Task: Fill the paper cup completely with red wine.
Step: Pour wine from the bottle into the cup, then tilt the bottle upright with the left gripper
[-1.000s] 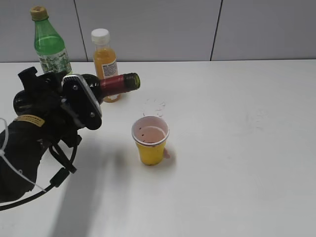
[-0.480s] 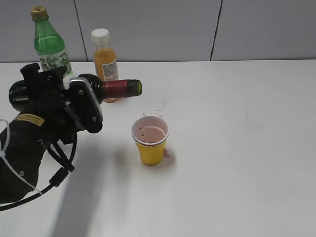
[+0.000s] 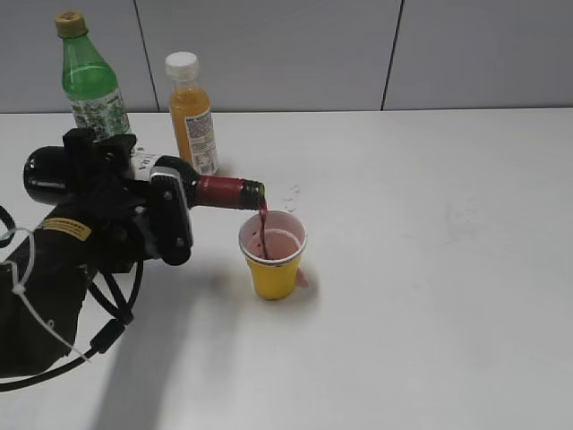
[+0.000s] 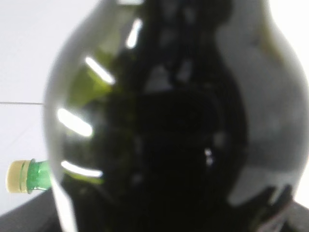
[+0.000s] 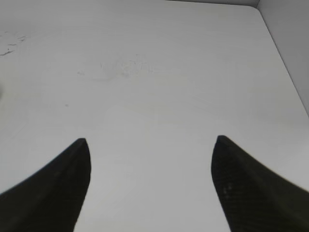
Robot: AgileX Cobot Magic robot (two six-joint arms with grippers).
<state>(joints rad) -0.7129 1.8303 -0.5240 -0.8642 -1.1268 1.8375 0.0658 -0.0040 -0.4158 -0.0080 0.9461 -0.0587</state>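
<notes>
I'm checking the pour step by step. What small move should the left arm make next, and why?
Probably hold this tilt and let it run: the left gripper has the wine bottle lying nearly flat, a thin red stream falls inside the paper cup, and the cup looks far from full.

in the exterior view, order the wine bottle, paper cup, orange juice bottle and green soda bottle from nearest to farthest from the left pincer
1. Wine bottle: held in the left pincer, neck tipped right.
2. Orange juice bottle and green soda bottle: both behind the pincer, too close to call.
3. Paper cup: right of it, under the bottle mouth, arguably farthest.
</notes>
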